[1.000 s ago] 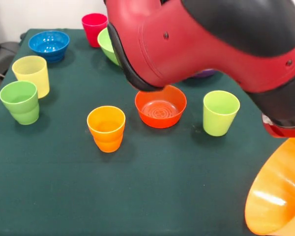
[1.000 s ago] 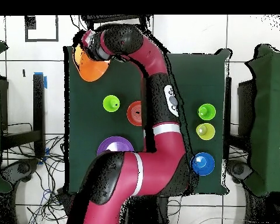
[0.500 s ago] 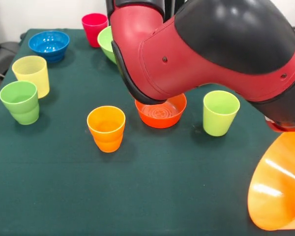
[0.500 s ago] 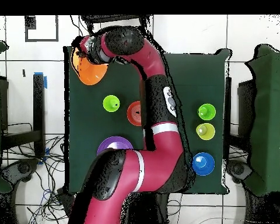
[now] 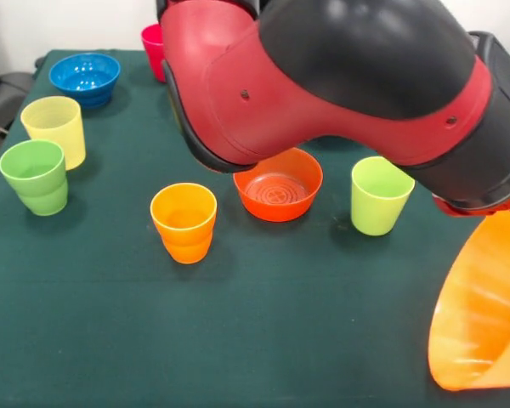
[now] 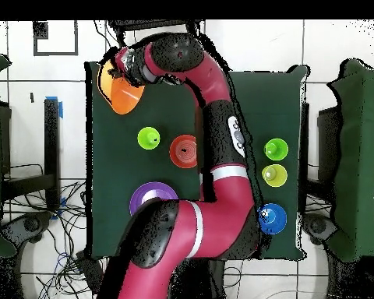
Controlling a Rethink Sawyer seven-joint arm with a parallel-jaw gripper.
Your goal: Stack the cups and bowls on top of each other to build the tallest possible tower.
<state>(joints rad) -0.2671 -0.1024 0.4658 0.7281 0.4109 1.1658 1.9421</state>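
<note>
My gripper (image 6: 118, 72) holds the large translucent orange bowl (image 5: 483, 323) by its rim, tilted on its side above the table's corner; the bowl also shows in the overhead view (image 6: 123, 93). In the front view the gripper is out of frame, past the right edge. On the cloth stand the red-orange bowl (image 5: 277, 184), orange cup (image 5: 184, 222), lime cup (image 5: 381, 195), green cup (image 5: 36, 176), yellow cup (image 5: 55, 127) and blue bowl (image 5: 85, 78). The red cup (image 5: 151, 41) peeks out behind my arm. The purple bowl (image 6: 147, 198) shows only from overhead. The green bowl is hidden.
My bulky red and black arm (image 5: 340, 85) spans the middle of the table and hides its far side. The green tablecloth (image 5: 238, 340) ends close to the held bowl at the near right corner.
My arm's upper links have swung left in the front view and now cover the green bowl and most of the red cup. The held orange bowl has barely shifted.
</note>
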